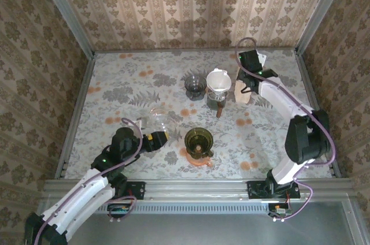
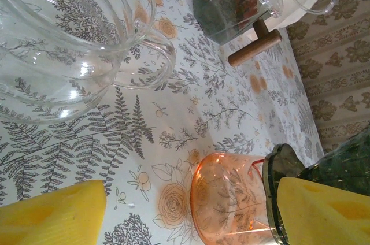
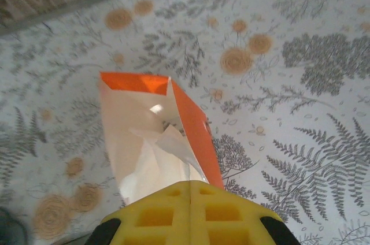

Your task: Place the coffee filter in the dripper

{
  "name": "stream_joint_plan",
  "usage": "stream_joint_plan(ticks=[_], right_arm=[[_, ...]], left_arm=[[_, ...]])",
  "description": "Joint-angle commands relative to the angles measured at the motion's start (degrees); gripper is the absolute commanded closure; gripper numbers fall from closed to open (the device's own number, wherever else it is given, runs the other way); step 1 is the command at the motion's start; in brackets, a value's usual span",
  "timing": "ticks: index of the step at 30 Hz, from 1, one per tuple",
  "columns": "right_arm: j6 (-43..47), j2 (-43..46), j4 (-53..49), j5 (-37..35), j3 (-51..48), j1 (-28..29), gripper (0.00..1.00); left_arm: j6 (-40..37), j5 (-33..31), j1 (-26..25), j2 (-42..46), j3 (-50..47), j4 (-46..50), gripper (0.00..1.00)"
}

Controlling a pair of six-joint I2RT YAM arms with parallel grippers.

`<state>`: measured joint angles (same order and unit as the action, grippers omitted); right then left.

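Note:
White coffee filters (image 3: 151,158) stand in an orange-edged packet (image 3: 196,121) upright on the table at the back right (image 1: 244,93). My right gripper (image 3: 191,188) is shut at the packet's mouth, and one filter's thin edge runs into the seam between its yellow pads; from above the right gripper (image 1: 248,85) sits over the packet. An olive-green dripper (image 1: 198,141) sits on an orange glass server at the front centre. A white dripper (image 1: 218,80) tops a dark server. My left gripper (image 1: 157,138) is open and holds nothing, just left of the green dripper (image 2: 341,167).
A clear glass carafe (image 1: 157,115) stands behind the left gripper and looms large in the left wrist view as the carafe (image 2: 63,43). A dark glass cup (image 1: 195,85) sits left of the white dripper. The server's wooden handle (image 2: 254,48) points toward the front. Metal rails border the table.

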<state>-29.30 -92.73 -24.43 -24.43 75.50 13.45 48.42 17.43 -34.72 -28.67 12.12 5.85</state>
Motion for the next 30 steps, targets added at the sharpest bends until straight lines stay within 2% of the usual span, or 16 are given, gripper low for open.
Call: stream_joint_plan(ticks=[1, 8, 12, 16, 23, 27, 30], right_arm=[[1.18, 7.28, 1.66, -2.38, -1.91, 0.77, 1.0], [-0.3, 22.97, -1.02, -2.09, -7.59, 4.04, 1.0], [-1.29, 34.5, -5.77, -0.27, -10.19, 8.76, 1.0], [-0.53, 41.31, -14.96, 4.0, -7.4, 15.08, 1.0], [-0.19, 40.73, -30.15, 16.48, 3.67, 27.2, 1.0], [-0.23, 34.99, -37.32, 18.67, 9.98, 36.93, 1.0], [-0.47, 29.22, -42.52, 17.2, 14.29, 43.33, 1.0]], left_arm=[[0.22, 1.18, 0.62, -1.0, 2.06, -1.72, 0.21], [-0.52, 1.7, 0.71, -1.92, 3.85, -1.67, 0.21], [-1.02, 2.16, 0.93, -1.71, 4.49, -1.22, 0.21], [-1.9, 2.68, 1.3, -1.34, 5.15, -0.36, 0.21], [-3.57, 3.26, 1.67, -0.24, 6.37, 1.98, 0.2], [-4.67, 3.14, 1.85, 1.05, 7.04, 4.0, 0.2], [-4.87, 3.05, 2.02, 1.77, 7.13, 4.82, 0.2]])
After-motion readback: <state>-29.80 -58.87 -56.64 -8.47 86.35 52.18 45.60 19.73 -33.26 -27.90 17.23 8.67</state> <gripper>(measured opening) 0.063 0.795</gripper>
